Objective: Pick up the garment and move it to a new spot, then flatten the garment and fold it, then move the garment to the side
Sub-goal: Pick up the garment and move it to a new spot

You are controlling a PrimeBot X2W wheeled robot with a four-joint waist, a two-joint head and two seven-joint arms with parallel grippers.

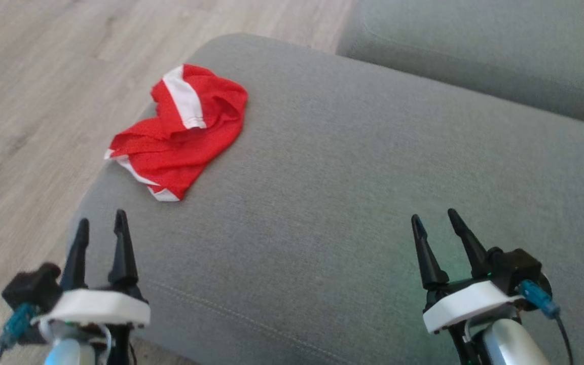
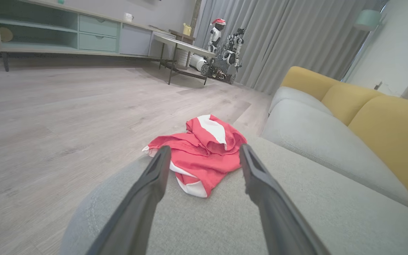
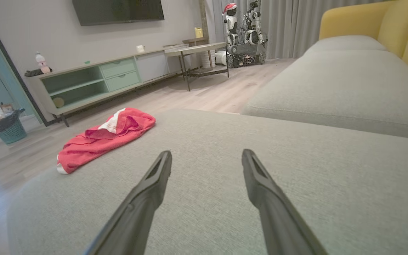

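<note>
Crumpled red-and-white garment (image 1: 180, 131), cushion's edge.

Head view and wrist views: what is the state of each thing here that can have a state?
Grey fabric sofa seat cushion: bearing the garment near its left edge.
Red and white mesh fabric garment: crumpled, unfolded, lying loose, not held.
Left gripper: jaws open, empty, short of the garment.
Right gripper: jaws open, empty, over bare cushion.
Pale green cabinet drawers: shut.
</note>
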